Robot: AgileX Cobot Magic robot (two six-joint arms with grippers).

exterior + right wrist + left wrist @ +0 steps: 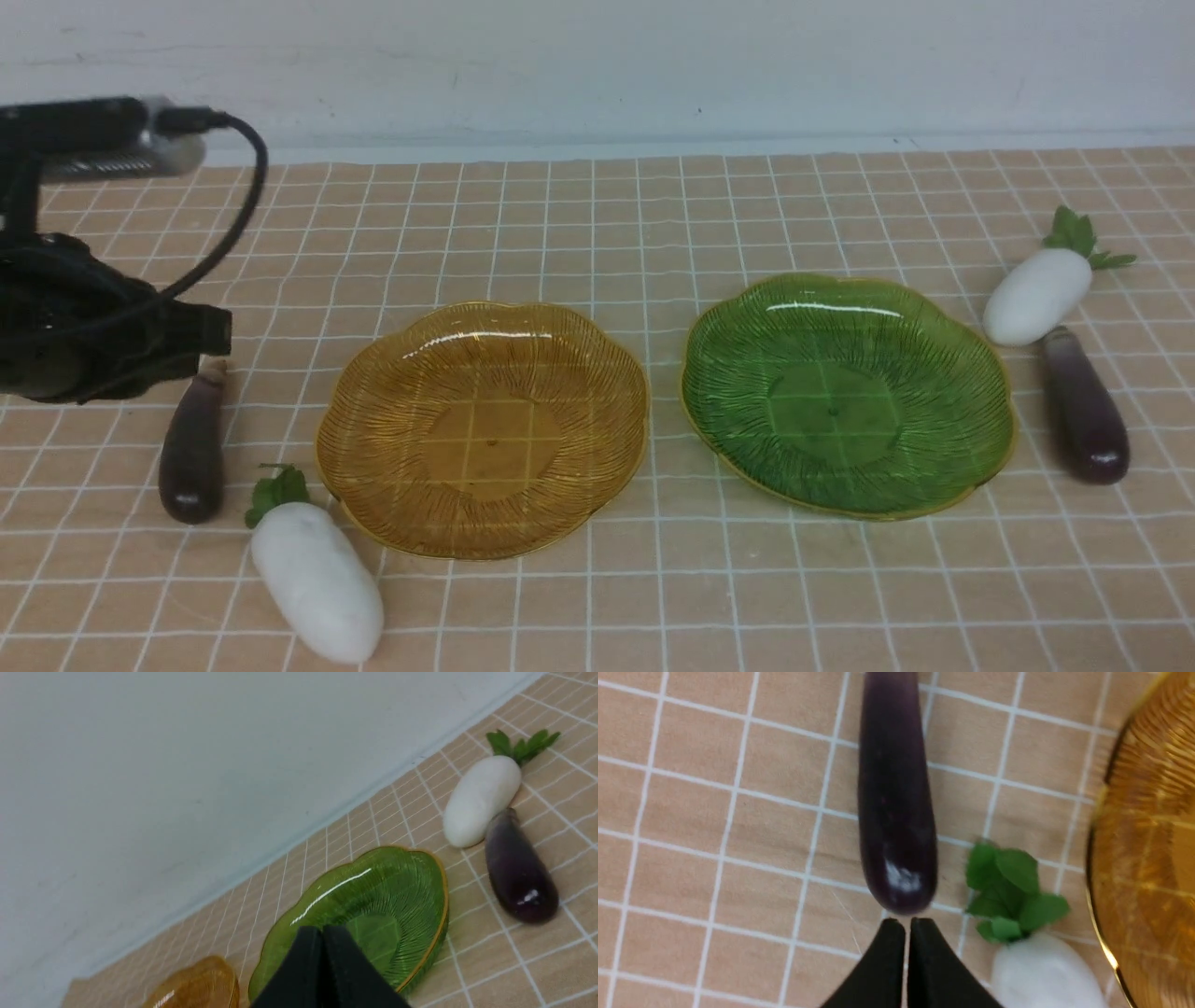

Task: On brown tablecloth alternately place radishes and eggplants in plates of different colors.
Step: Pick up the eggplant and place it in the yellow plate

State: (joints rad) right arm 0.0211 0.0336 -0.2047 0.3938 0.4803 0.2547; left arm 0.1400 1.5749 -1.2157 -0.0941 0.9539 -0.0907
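Note:
Two empty plates lie side by side on the brown tablecloth (597,233): an amber plate (483,429) on the left and a green plate (847,392) on the right. Left of the amber plate lie an eggplant (191,448) and a radish (316,579). My left arm (84,327) hangs over that eggplant's stem end. In the left wrist view my left gripper (906,926) is shut and empty, just short of the eggplant's (896,802) rounded end, beside the radish (1041,970). Right of the green plate lie another radish (1036,294) and eggplant (1083,411). My right gripper (322,933) is shut, empty, pointing at the green plate (373,905).
A pale wall (597,65) rises along the far edge of the cloth. A black cable (245,187) loops off my left arm's wrist camera. The right arm is out of the front view. The amber plate's rim (1099,858) lies close to the left radish's leaves.

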